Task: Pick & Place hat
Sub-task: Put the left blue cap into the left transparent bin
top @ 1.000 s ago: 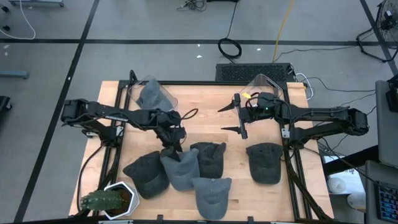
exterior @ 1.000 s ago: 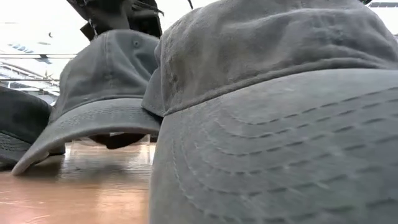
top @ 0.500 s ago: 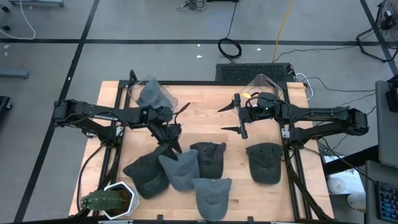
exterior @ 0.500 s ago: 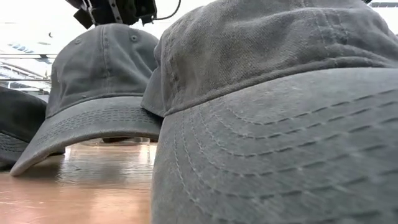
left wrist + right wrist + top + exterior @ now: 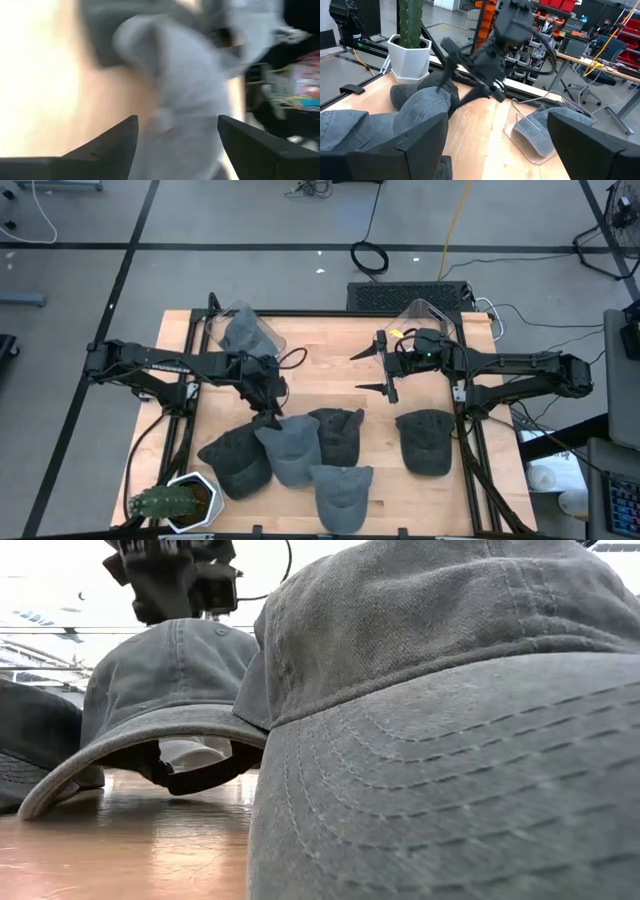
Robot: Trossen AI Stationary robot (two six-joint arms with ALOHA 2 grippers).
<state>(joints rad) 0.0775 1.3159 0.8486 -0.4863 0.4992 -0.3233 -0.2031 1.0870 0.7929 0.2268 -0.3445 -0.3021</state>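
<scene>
Several grey hats lie crown-up in a cluster near the table's near edge: a light grey hat (image 5: 288, 450) (image 5: 165, 690), dark ones on either side of it (image 5: 235, 460) (image 5: 336, 435), and a grey one in front (image 5: 340, 492) (image 5: 450, 720). Another dark hat (image 5: 425, 442) lies apart on the right. My left gripper (image 5: 270, 398) (image 5: 175, 130) is open just above the far end of the light grey hat (image 5: 185, 115). My right gripper (image 5: 372, 370) (image 5: 495, 150) hangs open over bare wood, far of the hats. My left gripper hangs with its open fingers pointing down at the far end of the light grey hat's crown (image 5: 180, 625). Whether the fingers touch the cloth I cannot tell.
Two clear plastic stands (image 5: 245, 332) (image 5: 425, 320) are at the table's far side. A cactus in a white pot (image 5: 175, 502) (image 5: 412, 50) occupies the near left corner. Bare wood (image 5: 320, 365) lies between the arms.
My left gripper has drawn back from the light grey hat toward the table's far left. The hat has shifted a little; in the low view its brim now arches higher and the back strap shows beneath it.
</scene>
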